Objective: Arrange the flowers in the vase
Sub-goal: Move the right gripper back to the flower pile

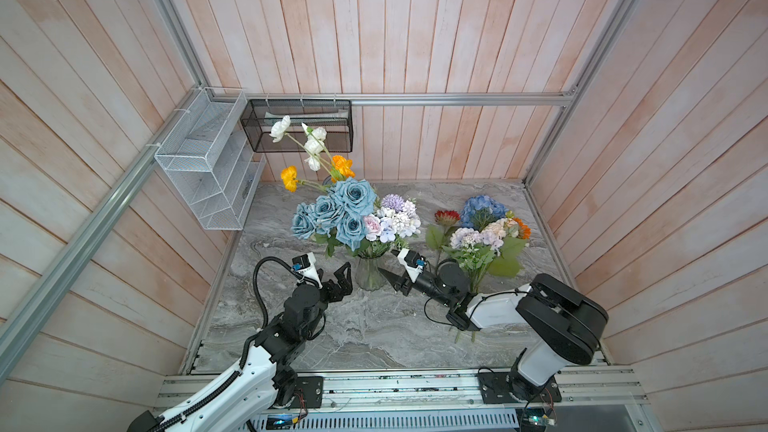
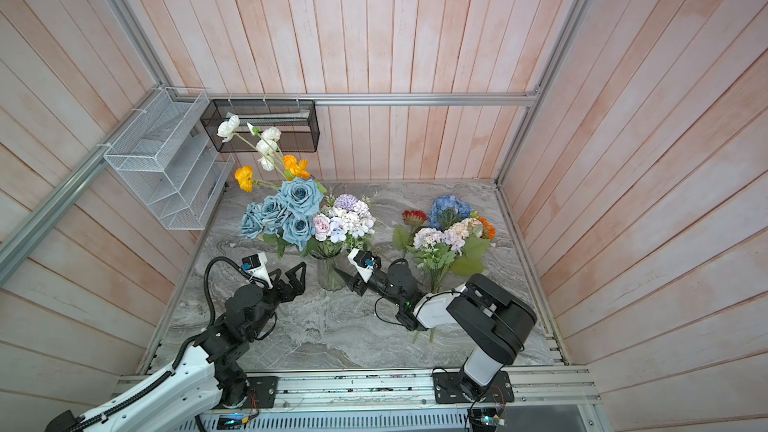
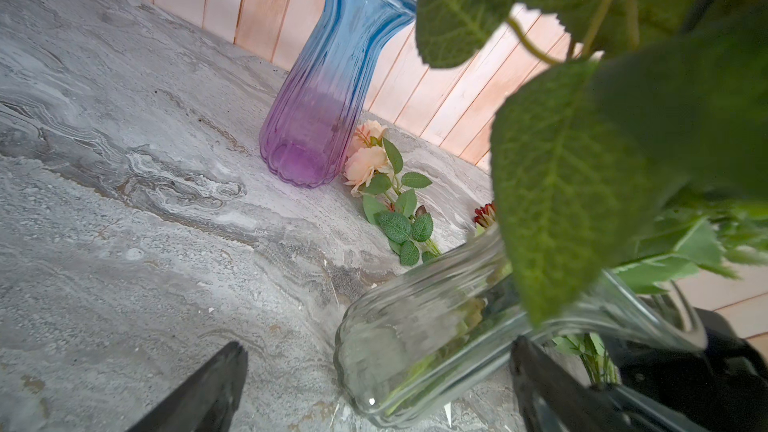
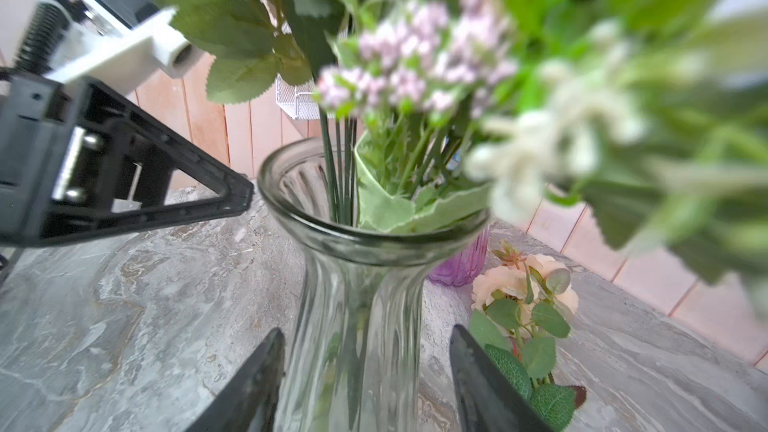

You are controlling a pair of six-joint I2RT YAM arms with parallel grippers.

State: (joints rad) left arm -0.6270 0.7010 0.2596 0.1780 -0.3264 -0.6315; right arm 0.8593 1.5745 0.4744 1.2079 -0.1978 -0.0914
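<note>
We flank the vase [image 1: 369, 276] of flowers [image 1: 345, 209].
Our left end effector [image 1: 343, 278] gapes beside it; our right end effector [image 4: 366, 330] straddles it, released.

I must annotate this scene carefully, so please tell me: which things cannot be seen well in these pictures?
- Purple-blue vase: both top views, mostly hidden behind the blue roses; left wrist view, rim cut by the edge.
- Right gripper: right wrist view, whether it touches the clear vase is unclear.
- Lying bunch: both top views, stems partly under the right arm.
</note>
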